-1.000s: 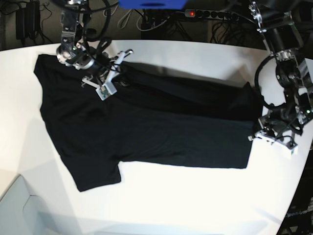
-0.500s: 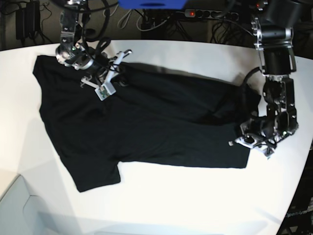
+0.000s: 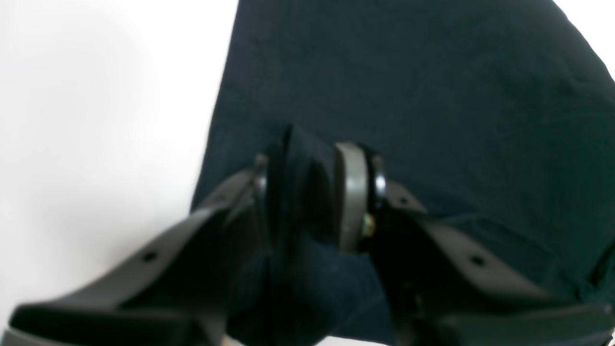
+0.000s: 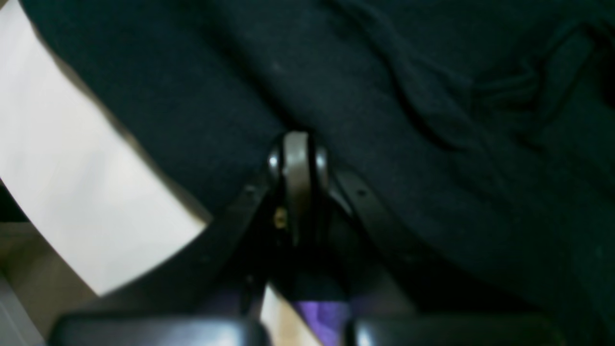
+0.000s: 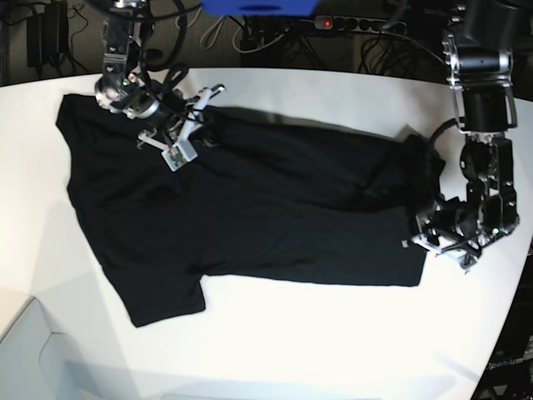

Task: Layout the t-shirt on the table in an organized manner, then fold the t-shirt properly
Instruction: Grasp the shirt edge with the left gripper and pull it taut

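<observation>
T-shirt [image 5: 250,217]: black cloth, matt, soft knit w/ fine weave visible up close in both wrist views, creased in ridges near the right gripper [image 4: 298,144]. Table [image 5: 316,350]: white, smooth, hard top w/ a slight sheen, glare washing out its centre. Left gripper [image 3: 314,192]: fingers of dark matt plastic, pads [image 3: 350,192] look like grey rubbery stuff w/ semi-gloss edges, small brass-coloured screw beside one. Right gripper: same dark plastic, grey pads glossy at the tips. In base view arm [image 5: 479,75] housings look black metal or plastic, semi-gloss; can't tell which.
</observation>
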Controlling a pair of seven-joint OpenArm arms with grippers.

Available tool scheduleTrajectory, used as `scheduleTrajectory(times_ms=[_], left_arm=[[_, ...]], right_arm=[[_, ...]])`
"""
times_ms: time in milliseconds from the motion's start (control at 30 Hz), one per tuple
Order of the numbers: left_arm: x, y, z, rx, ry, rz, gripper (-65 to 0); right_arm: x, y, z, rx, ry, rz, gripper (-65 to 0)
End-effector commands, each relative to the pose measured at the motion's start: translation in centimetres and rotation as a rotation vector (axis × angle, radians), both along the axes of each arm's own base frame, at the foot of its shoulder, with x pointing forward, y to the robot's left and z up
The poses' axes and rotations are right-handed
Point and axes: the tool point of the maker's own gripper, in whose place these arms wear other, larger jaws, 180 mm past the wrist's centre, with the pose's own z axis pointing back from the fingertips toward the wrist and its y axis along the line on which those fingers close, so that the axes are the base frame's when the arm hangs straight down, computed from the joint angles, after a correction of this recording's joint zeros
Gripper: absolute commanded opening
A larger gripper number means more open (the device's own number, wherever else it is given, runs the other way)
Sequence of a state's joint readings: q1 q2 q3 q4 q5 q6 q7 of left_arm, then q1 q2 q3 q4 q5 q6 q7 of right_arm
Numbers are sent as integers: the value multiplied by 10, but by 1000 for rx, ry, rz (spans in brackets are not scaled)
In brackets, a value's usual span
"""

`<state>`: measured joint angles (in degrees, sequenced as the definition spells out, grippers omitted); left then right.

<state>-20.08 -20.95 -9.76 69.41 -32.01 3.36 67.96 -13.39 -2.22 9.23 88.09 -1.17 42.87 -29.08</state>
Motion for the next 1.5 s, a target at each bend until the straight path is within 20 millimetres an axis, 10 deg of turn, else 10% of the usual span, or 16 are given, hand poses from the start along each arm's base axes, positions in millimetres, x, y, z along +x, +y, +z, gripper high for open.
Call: scheduleTrajectory(times_ms=[0, 400, 567, 1133, 1367, 1467], left_arm=[[9, 12, 19, 14, -33, 8, -436], [-55, -17, 47, 36, -99, -72, -282], [-90, -26, 21, 11, -35, -65, -281], [-107, -17, -27, 2, -40, 39, -286], [-104, -12, -22, 8, -53, 44, -624], [-102, -3, -19, 33, -58, 45, -641]], right_arm=[[-34, -38, -37, -223, 188, 0, -650], [-34, -36, -37, -219, 188, 1, -650], [-34, -36, -36, -219, 187, 2, -650], [-33, -36, -35, -219, 183, 1, -650], [-33, -36, -35, -220, 182, 1, -650], [-33, -37, -35, -220, 182, -2, -650]])
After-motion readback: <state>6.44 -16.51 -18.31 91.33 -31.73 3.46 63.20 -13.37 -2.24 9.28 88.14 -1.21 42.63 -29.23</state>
